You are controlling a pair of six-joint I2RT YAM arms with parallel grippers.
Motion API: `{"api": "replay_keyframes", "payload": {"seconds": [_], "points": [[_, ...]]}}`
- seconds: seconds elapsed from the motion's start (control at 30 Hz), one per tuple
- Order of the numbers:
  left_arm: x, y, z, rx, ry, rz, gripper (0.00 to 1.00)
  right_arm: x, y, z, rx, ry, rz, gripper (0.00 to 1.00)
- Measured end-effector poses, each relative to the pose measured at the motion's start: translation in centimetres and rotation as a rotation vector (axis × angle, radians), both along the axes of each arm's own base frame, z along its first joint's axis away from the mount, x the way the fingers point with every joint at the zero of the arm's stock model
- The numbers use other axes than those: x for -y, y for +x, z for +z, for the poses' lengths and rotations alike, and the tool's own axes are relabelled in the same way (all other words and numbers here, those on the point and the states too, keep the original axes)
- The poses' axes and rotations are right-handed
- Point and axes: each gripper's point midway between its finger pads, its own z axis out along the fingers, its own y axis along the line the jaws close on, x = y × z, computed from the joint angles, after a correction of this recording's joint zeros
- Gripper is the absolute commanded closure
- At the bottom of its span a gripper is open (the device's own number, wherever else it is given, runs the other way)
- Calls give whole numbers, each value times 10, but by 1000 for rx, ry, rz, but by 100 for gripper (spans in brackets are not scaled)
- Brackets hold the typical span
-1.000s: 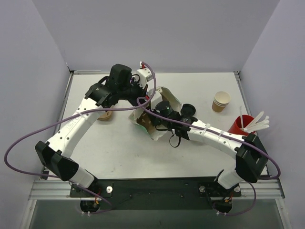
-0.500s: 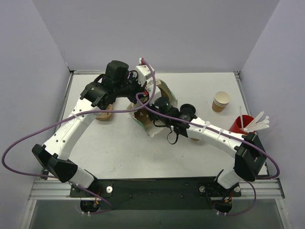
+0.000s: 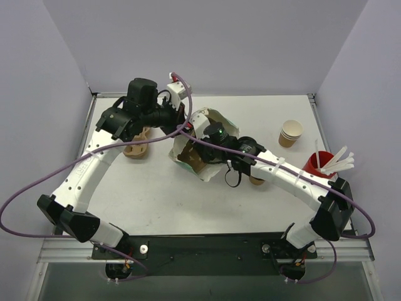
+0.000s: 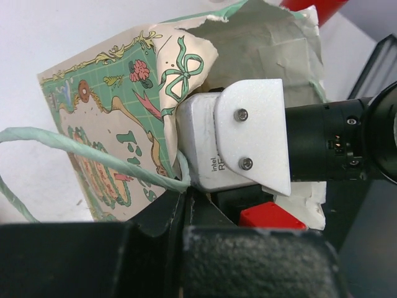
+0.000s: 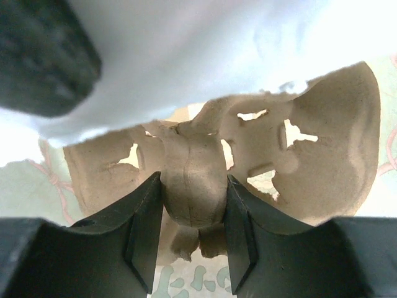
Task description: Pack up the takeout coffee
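A printed paper bag (image 3: 210, 120) lies on its side mid-table, mouth up and toward the right. My left gripper (image 3: 182, 125) is shut on the bag's rim by its green twine handle (image 4: 93, 155), holding the mouth open (image 4: 186, 200). My right gripper (image 3: 192, 157) reaches into the bag and is shut on the centre post of the tan pulp cup carrier (image 5: 193, 186), one finger on each side (image 5: 193, 214). A small brown thing (image 3: 255, 181), perhaps the takeout coffee, peeks out under the right forearm; no lid shows.
A stack of tan paper cups (image 3: 291, 133) stands at the right. A red cup (image 3: 316, 163) with white sticks is at the right edge. A tan object (image 3: 136, 149) lies under the left arm. Grey walls enclose the table.
My left arm has swung left and back, pulling the bag's rim with it. My right gripper has shifted slightly right, still in the bag with the carrier.
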Motion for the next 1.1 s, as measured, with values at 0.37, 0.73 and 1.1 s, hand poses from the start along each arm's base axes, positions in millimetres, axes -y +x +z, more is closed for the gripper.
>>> {"api": "replay_keyframes", "payload": {"seconds": [0.37, 0.73, 1.1], "points": [[-4, -16, 0, -287, -181, 5, 100, -2, -20, -2, -80, -34, 70, 71], [-19, -10, -30, -508, -276, 84, 100, -3, -35, -30, -208, -106, 113, 70], [-33, 5, -52, -612, -349, 152, 100, -16, -38, -45, -284, -165, 187, 69]]}}
